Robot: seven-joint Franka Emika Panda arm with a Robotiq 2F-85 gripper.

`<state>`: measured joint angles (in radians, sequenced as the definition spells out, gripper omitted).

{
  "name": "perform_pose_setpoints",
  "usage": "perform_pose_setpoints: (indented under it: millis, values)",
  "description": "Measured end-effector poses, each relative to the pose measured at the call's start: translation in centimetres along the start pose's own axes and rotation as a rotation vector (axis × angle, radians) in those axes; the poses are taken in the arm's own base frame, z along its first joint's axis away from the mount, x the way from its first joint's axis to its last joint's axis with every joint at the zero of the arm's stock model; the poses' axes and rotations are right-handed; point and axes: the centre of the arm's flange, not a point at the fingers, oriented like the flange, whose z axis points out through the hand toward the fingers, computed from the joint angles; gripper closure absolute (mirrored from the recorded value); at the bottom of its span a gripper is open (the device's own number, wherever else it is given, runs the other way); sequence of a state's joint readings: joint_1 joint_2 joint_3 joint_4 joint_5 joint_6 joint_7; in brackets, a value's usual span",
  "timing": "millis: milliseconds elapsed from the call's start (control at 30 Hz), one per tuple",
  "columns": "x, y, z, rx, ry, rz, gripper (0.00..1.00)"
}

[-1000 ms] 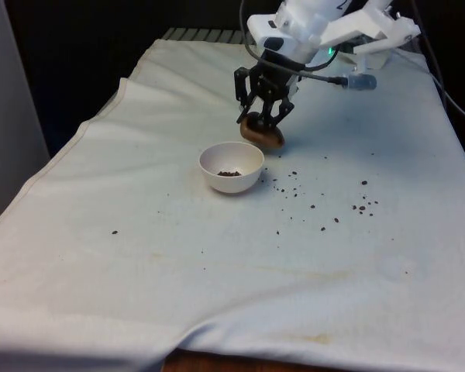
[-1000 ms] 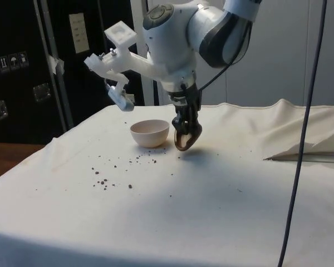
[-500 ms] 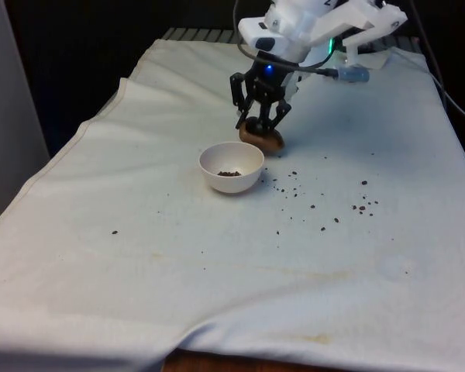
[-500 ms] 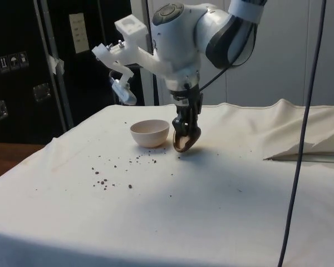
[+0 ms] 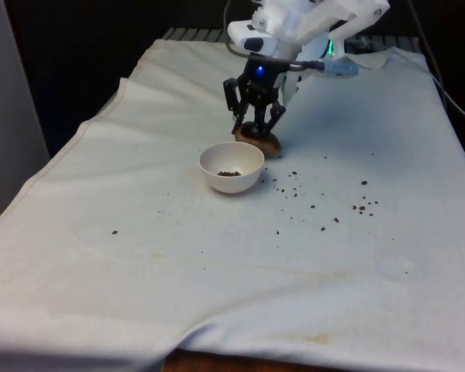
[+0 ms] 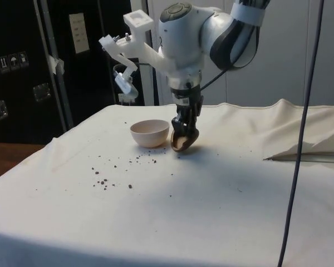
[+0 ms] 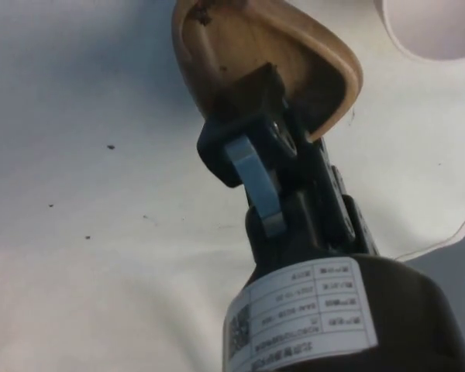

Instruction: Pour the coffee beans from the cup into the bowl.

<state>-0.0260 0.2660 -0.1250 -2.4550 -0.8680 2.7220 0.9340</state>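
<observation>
We see the jaws (image 5: 255, 128) clamped on the brown cup's (image 5: 260, 139) rim, tilted, just beside the white bowl (image 5: 231, 167) holding few beans (image 5: 229, 173).

Brown wooden cup (image 5: 260, 140) tilted just behind white bowl (image 5: 231, 167) with few beans (image 5: 229, 173).

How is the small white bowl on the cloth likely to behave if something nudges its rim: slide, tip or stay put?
The bowl looks small and thin-walled with few beans inside, so it is probably light and may slide on the cloth. Its rounded underside narrows to a small base, so a rim nudge might tip it. The cup in the pincer sits close by.
</observation>
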Motion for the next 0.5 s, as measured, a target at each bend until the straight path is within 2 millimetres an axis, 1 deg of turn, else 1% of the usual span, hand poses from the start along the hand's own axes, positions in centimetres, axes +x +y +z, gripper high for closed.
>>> perform_pose_setpoints:
  millis: [500]
  values:
    - [-1.0,2.2,2.0,0.078,0.013,0.020,0.97]
